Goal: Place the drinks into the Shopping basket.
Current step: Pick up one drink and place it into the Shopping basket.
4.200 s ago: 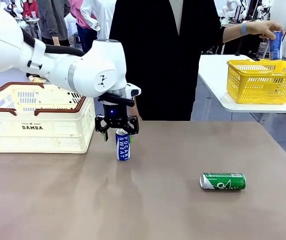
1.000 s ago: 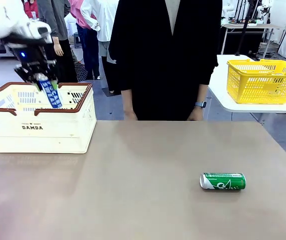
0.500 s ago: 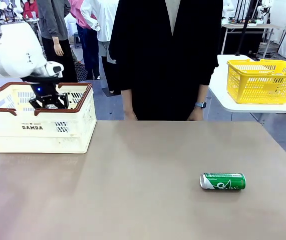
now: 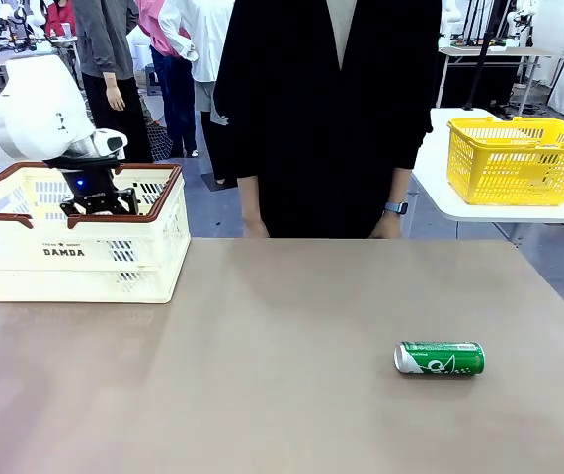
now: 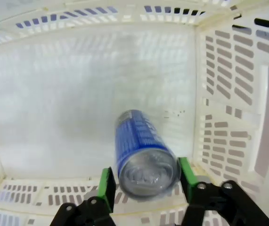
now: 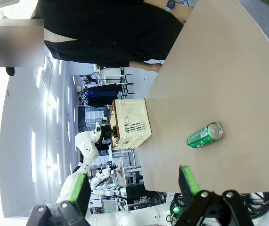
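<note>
Front view: the Shopping basket [image 4: 25, 269] stands at the far left corner of the table [image 4: 262, 415], and the left gripper [image 4: 99, 207] reaches down past its brown rim, fingertips hidden behind the near wall. One green can [image 4: 440, 357] lies on its side toward the table's near right part, well apart from the basket. A person stands at the far edge, hands down.

Left wrist view: the blue can [image 5: 141, 141] hangs between the green pads [image 5: 107, 181] over the basket floor, near one of its corners, silver end toward the camera. The jaws stand a little parted, a sliver of gap showing on at least one side, and the can's outline is smeared, so I judge it loose rather than clamped. The step is the release. To do it well, the jaws should spread fully before the arm rises, and the lift should go straight up so the fingers clear the rim and handle rather than clip them.

Right wrist view: the right gripper [image 6: 133, 186] is spread wide and empty above the table's near right side. The green can and the basket both show beyond it. That can may roll, so a grip across its body would suit.
</note>
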Tool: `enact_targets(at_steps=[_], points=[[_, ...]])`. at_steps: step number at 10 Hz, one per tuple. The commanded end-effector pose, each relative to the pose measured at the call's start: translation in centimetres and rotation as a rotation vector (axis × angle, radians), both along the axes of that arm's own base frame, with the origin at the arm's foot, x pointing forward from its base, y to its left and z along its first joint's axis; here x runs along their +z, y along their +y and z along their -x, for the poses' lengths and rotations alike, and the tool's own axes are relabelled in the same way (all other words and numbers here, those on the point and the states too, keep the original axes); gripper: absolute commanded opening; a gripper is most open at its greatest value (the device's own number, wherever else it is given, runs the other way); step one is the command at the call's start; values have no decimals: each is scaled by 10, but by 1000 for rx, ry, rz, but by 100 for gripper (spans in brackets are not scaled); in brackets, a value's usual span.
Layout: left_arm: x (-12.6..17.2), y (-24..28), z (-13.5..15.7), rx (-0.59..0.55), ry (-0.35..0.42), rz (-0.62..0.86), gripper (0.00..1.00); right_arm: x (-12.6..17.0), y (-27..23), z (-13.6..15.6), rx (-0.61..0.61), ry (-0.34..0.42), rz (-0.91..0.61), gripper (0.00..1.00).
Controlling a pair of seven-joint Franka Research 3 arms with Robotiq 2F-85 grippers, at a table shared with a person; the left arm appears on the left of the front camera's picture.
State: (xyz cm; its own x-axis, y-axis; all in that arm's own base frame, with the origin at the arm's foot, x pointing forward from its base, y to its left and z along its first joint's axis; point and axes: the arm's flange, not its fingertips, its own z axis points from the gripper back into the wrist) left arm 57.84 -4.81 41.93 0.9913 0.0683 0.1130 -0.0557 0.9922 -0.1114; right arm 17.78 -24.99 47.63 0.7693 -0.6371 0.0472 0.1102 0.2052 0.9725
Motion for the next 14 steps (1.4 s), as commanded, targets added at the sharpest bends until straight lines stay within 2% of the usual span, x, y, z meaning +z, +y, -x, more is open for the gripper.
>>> enact_targets(at_steps=[1,3,4,5,6,7,8,9,10,11,12,13,14], points=[[24,0,7,-13,-38,9,100,2,0,-2,-2,-38,-3,100],[88,-3,35,-16,-132,25,100,2,0,-2,-2,-38,-3,100],[132,-5,65,-44,-211,115,100,2,0,-2,-2,-38,-3,100],[170,-5,105,-67,-239,255,100,2,0,-2,-2,-38,-3,100],[190,-1,156,-156,-181,482,100,2,0,-2,-2,-38,-3,100],[188,15,192,-182,-141,623,100,2,0,-2,-2,-38,-3,100],[176,40,223,-259,-99,775,100,2,0,-2,-2,-38,-3,100],[156,73,250,-315,-81,912,100,2,0,-2,-2,-38,-3,100],[129,112,280,-387,-96,1069,100,2,0,-2,-2,-38,-3,100],[111,137,292,-384,-123,1131,100,2,0,-2,-2,-38,-3,100],[82,169,303,-459,-135,1268,100,2,0,-2,-2,-38,-3,100],[59,188,302,-434,-137,1333,100,2,0,-2,-2,-38,-3,100],[44,191,290,-424,-95,1351,100,2,0,-2,-2,-38,-3,100]])
